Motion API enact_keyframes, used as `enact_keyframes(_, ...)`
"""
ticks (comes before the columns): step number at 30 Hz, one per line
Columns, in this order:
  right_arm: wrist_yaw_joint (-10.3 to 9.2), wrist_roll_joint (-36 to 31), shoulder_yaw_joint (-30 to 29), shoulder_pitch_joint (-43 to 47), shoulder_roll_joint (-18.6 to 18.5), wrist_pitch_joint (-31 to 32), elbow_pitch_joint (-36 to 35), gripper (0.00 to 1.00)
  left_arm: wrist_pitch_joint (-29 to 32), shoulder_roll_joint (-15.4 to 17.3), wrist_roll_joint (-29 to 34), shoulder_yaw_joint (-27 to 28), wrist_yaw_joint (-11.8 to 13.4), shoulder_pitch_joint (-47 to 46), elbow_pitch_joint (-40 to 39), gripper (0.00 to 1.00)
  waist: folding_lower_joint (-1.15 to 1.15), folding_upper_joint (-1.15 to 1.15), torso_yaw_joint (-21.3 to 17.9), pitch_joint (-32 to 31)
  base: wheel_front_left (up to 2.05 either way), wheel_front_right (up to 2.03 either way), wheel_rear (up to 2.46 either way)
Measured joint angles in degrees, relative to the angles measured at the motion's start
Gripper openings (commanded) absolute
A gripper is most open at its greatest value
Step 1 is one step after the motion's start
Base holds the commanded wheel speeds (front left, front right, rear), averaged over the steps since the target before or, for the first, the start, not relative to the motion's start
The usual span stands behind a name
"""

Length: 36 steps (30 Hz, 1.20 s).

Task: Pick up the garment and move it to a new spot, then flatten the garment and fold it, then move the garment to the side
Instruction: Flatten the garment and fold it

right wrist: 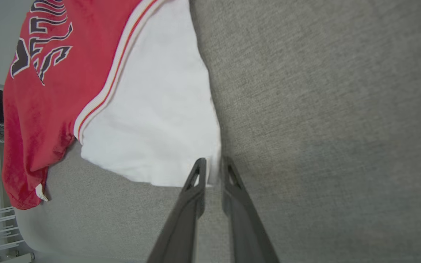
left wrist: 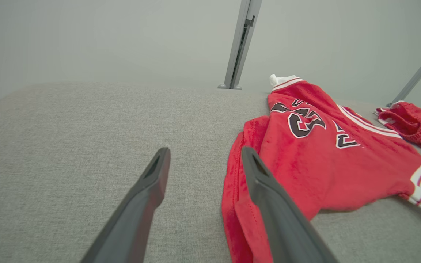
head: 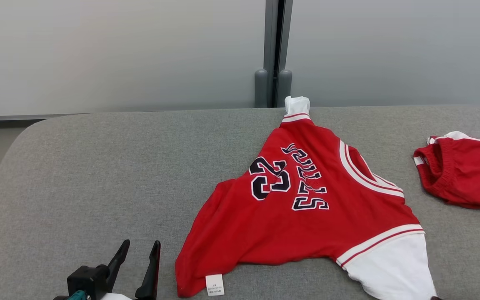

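Note:
The garment [head: 306,216] is a red jersey with "BULLS 23" in black letters, lying spread on the grey padded surface [head: 98,175], print up. One white sleeve points to the far edge, the other to the near right. A small white tag sits at its near hem. In the right wrist view my right gripper [right wrist: 213,162] stands at the corner of the near white sleeve [right wrist: 152,120], jaws a narrow slit apart with the sleeve's edge between them. My left gripper [head: 141,243] is open, just left of the hem, holding nothing. The left wrist view shows the left gripper [left wrist: 206,153] beside the garment [left wrist: 323,160].
A small red-and-white cloth bundle [head: 465,175] lies at the right edge, apart from the jersey, and the left wrist view catches the same bundle [left wrist: 411,124]. A grey post [head: 273,54] stands behind the far edge against pale panels. Bare grey surface stretches left of the jersey.

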Motion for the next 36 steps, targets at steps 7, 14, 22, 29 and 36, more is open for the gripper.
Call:
enact_keyframes(7, 0.00, -3.38, -2.70, -3.27, 4.15, -4.61, -11.01, 1.00, 1.58, 1.27, 0.02, -0.23, 0.10, -0.02, -0.29, 1.00, 0.00, 0.00, -0.05, -0.04, 0.00, 0.00, 0.00)
enact_keyframes(14, 0.00, -4.31, 2.11, -5.19, 5.76, -13.50, -18.98, 1.00, 5.95, 1.35, -1.76, -1.48, -0.34, -0.25, -1.89, 1.00, 0.00, 0.00, 0.17, -0.02, 0.00, 0.00, 0.00)
enact_keyframes(22, 0.00, -3.49, 8.95, -8.33, 8.28, -23.62, -16.11, 1.00, 16.35, 1.70, -6.78, -5.35, -5.01, -0.27, -3.10, 1.00, 0.00, 0.00, 0.26, 1.10, 0.00, 0.00, 0.00)
enact_keyframes(29, 0.00, -1.64, 14.64, -10.44, 7.36, -26.27, -11.61, 1.00, 18.95, 1.02, -8.15, -6.87, -7.51, -2.14, 1.32, 1.00, 0.00, 0.00, 0.22, 2.27, 0.00, 0.00, 0.00)
enact_keyframes(36, 0.00, 1.30, 17.51, -11.80, 5.59, -27.82, -9.43, 1.00, 18.15, -0.80, -10.00, -7.42, -11.36, -2.70, 5.79, 0.00, 0.00, 0.00, -0.02, 2.42, 0.00, 0.00, 0.00)
